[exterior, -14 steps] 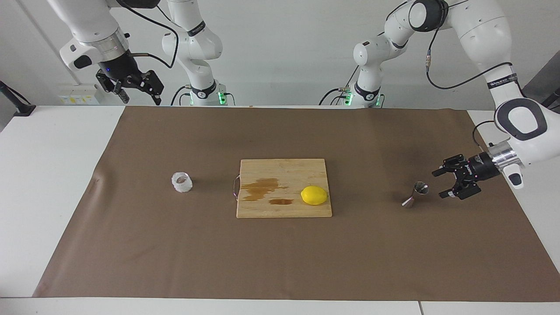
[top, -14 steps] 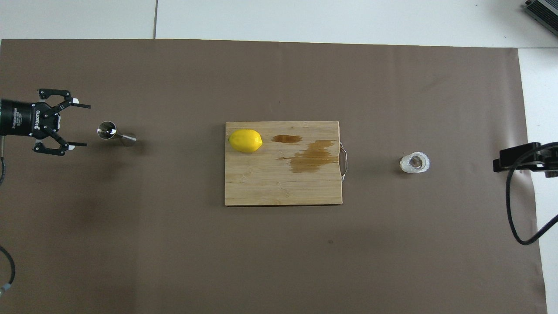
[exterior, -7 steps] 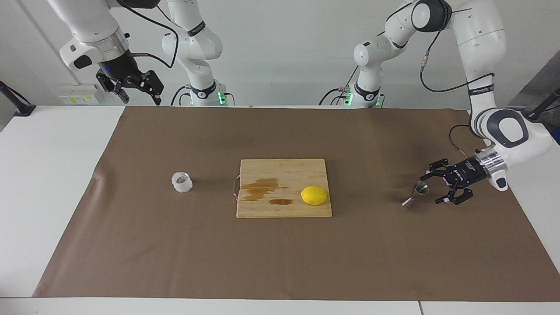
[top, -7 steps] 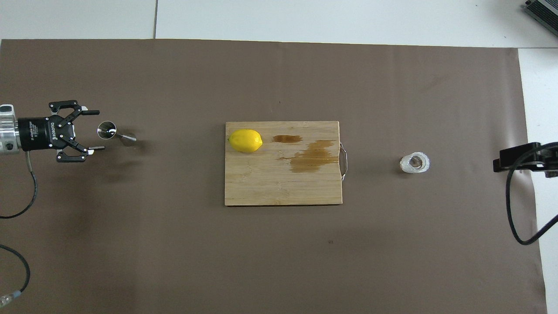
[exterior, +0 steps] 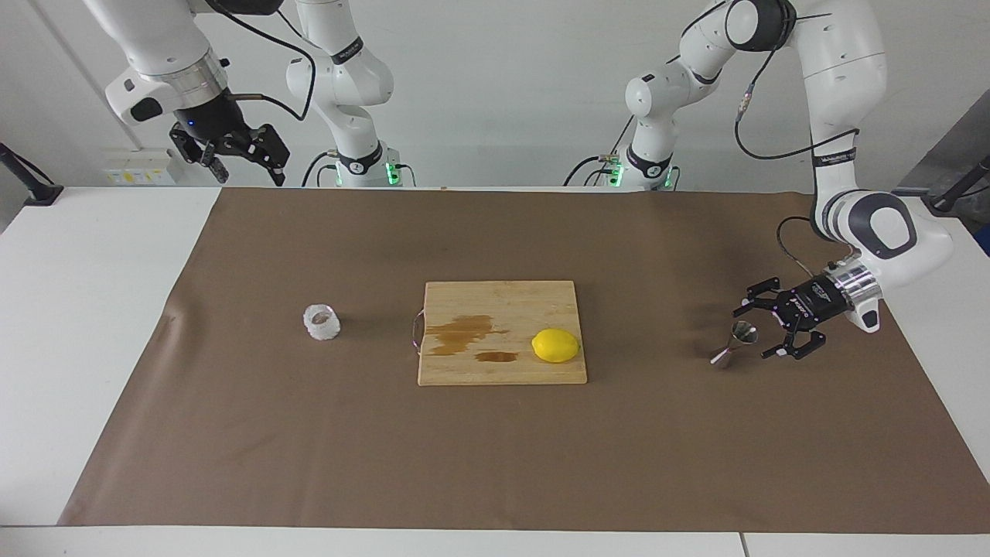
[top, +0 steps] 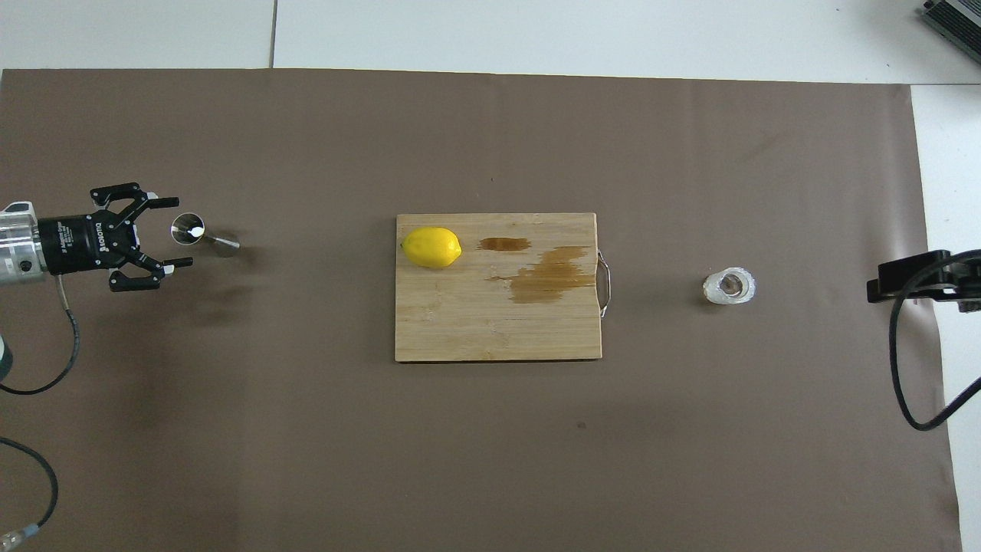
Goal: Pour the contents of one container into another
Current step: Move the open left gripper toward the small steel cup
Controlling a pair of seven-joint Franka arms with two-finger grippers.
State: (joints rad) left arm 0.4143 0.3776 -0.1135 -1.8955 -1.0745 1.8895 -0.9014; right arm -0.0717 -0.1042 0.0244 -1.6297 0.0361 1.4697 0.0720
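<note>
- Closing in on the steel jigger [exterior: 735,345] over the last second, my left gripper [exterior: 762,331] had come down from a higher, farther-out spot at the left arm's end of the table; its fingers were spread wide, one fingertip to either side of the jigger's upper cone, gripping nothing yet.
- That shift told me, as a judgement, that the reach was nearly finished — the next thing needed was to squeeze on the jigger, and no pouring had begun.
- The jigger stood on the brown mat [exterior: 696,464], hourglass-shaped and shiny, its open mouth [top: 188,228] facing up in the overhead view; I could not tell whether a finger touched it.
- My right gripper [exterior: 244,158] waited, raised above the table edge at the right arm's end, fingers apart and empty, just as it had a second before.
- The glass cup [exterior: 322,322] — squat, knobbly, whitish — sat alone on the mat toward the right arm's end, well apart from the jigger.
- Between them lay the wooden cutting board [exterior: 495,298], with a lemon [exterior: 555,345] and a dark wet stain [exterior: 464,333] on it.
</note>
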